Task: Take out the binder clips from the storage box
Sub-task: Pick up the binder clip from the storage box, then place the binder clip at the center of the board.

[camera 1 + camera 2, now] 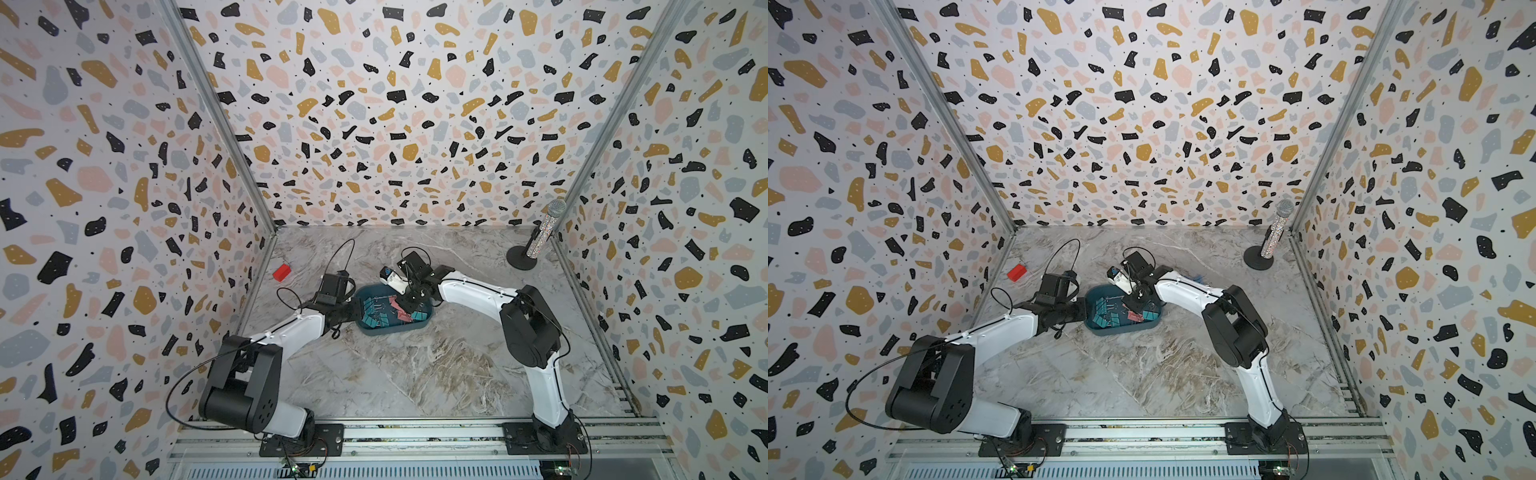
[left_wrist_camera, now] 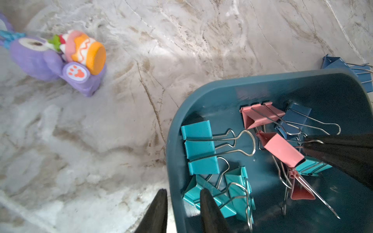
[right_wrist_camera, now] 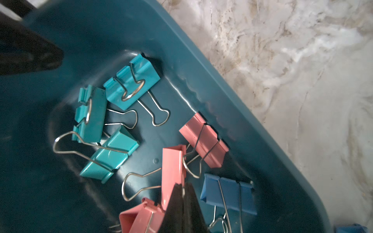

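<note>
Clasping storage box (image 2: 222,84) rim, left pincer (image 2: 183,190), open tabletop (image 1: 415,374) in front

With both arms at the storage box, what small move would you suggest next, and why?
Probably lift the right gripper straight up. It looks shut on a pink binder clip inside the storage box, while the left gripper straddles the box's wall, likely steadying it. One blue binder clip already lies outside.

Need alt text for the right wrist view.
Right gripper, shut, touches a pink binder clip inside the dark teal storage box. Teal clips, more pink ones and a blue clip lie around it; marble table beyond the rim.
</note>
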